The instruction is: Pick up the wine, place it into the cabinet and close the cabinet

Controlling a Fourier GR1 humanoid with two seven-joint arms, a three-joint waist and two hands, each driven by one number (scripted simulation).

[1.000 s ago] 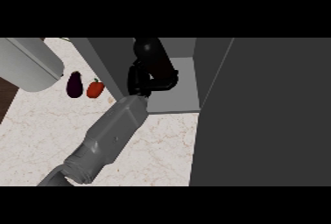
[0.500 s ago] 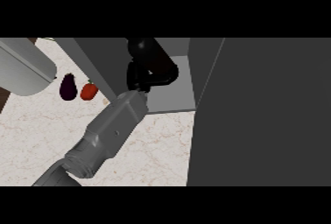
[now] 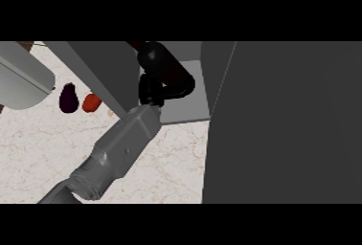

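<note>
Wine (image 3: 172,72) tilting inside the open grey cabinet (image 3: 185,106), being clamped in the curled black fingers of the left hand (image 3: 151,91), with the cabinet door (image 3: 283,119) standing open at right.

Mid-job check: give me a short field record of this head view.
robot hand: left, curled round the wine bottle
wine bottle: at the cabinet opening, set down or not cannot tell
cabinet door: open, at view's right
counter: eggplant and red vegetable side by side, left of cabinet
right robot hand: not in view
</note>
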